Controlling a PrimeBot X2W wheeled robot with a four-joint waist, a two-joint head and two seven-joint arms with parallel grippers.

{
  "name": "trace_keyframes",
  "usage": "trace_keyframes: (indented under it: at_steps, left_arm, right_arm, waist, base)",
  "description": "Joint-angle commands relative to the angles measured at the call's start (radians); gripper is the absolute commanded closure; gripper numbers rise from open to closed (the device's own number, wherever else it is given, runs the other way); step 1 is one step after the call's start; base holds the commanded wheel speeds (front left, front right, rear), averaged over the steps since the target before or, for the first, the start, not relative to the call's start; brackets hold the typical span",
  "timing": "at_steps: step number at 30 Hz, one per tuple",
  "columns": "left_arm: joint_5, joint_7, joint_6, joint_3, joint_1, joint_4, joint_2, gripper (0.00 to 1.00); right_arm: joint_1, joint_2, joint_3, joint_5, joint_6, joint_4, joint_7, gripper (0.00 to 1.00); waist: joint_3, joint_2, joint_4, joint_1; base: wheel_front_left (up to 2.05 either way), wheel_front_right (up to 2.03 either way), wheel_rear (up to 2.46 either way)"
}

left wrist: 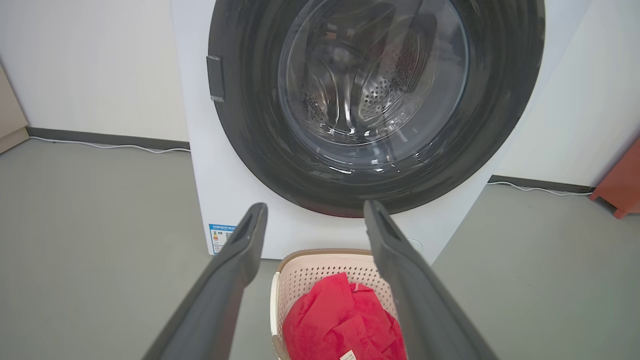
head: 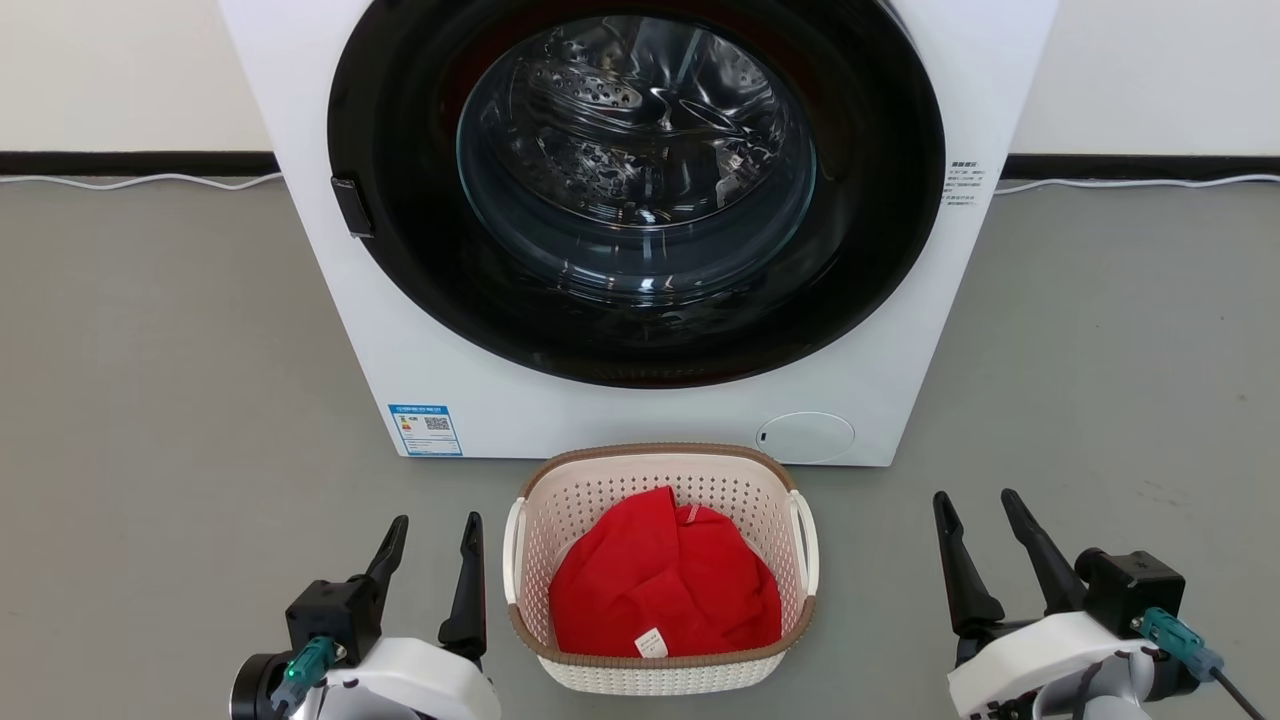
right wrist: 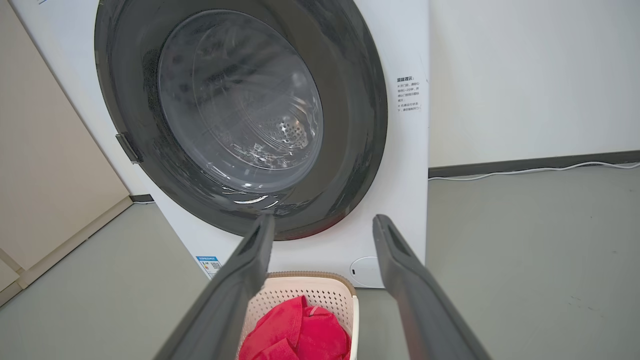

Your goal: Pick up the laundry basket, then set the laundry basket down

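The laundry basket (head: 662, 470) stands on the grey floor just in front of the washer, cream-white and perforated with a brown rim and white loop handles on both sides. A red cloth (head: 665, 580) lies inside it. My left gripper (head: 435, 530) hovers open beside the basket's left handle, nothing between its fingers. My right gripper (head: 978, 505) is open too, farther off to the basket's right. The left wrist view has the basket (left wrist: 320, 265) between and under the fingers; in the right wrist view the basket (right wrist: 315, 290) lies low, left of centre.
A white front-loading washer (head: 900, 380) with a shut round dark door (head: 635, 190) rises right behind the basket. Grey floor (head: 180, 400) spreads on both sides. A white cable (head: 140, 180) runs along the wall's dark skirting. An orange-red object (left wrist: 622, 185) stands far right.
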Motion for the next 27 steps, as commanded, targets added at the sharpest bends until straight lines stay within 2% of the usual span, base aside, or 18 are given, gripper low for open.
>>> trace_keyframes:
  at_steps: [1,14,18,19,24,27]
  left_arm:
    - [0.007,-0.006,0.008,0.029,-0.030,-0.031,0.005,0.00]
    - [0.002,-0.006,0.010,0.030,-0.029,-0.028,0.005,0.00]
    - [-0.007,-0.006,-0.001,0.030,-0.030,-0.031,0.005,0.00]
    - [-0.003,0.000,0.001,0.000,0.001,-0.001,0.000,1.00]
    - [-0.025,0.008,-0.001,0.005,0.016,0.036,-0.005,1.00]
    - [-0.058,0.018,-0.005,0.012,0.014,0.033,-0.005,1.00]
  right_arm:
    - [-0.022,0.000,0.016,-0.010,0.007,-0.020,-0.014,0.00]
    - [-0.025,0.007,0.008,-0.017,0.007,-0.014,-0.014,0.00]
    - [-0.025,0.008,0.009,-0.016,0.007,-0.013,-0.014,0.00]
    - [0.001,0.011,-0.014,-0.006,0.000,0.010,0.000,1.00]
    - [0.018,0.019,-0.018,0.016,0.000,0.038,0.010,1.00]
    - [0.018,0.020,-0.023,0.049,0.000,0.033,0.020,1.00]
  waist:
    - [0.000,-0.0001,0.000,0.0000]
    - [-0.002,-0.0001,0.001,0.0000]
    - [-0.002,-0.0001,0.002,0.0000]
    - [-0.002,-0.0001,0.002,0.0000]
    - [-0.002,-0.0001,0.001,0.0001]
    - [-0.003,-0.0001,0.000,0.0016]
  base:
    - [0.00,0.00,0.00]
    - [0.00,0.00,0.00]
    - [0.00,0.00,0.00]
    - [0.00,0.00,0.00]
    - [0.00,0.00,0.00]
    - [0.00,0.00,0.00]
